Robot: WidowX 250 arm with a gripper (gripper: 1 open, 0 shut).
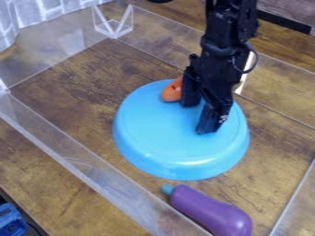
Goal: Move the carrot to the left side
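1. Camera view: a blue plate (167, 147) sits on a brown wooden table (74, 92). Every place here is told from the plate.
2. The carrot (175, 90) lies at the plate's far edge. Only a small orange bit shows. The black arm hides the rest, so I cannot tell if it lies on the rim or just behind it.
3. The gripper (209, 115) hangs over the far side of the plate, pointing down. Its two fingers are spread wide and pinch nothing. It is just beside the carrot, but I cannot see if it touches it.
4. A purple eggplant (212, 210) lies on the table at the plate's near edge.
5. I think the carrot is a light, hard toy. It looks smooth and round, so it may slip or roll.
6. I would pinch it across its fat orange middle, not the thin green end.
7. The carrot is not yet lifted, so the move to the left is not yet done.
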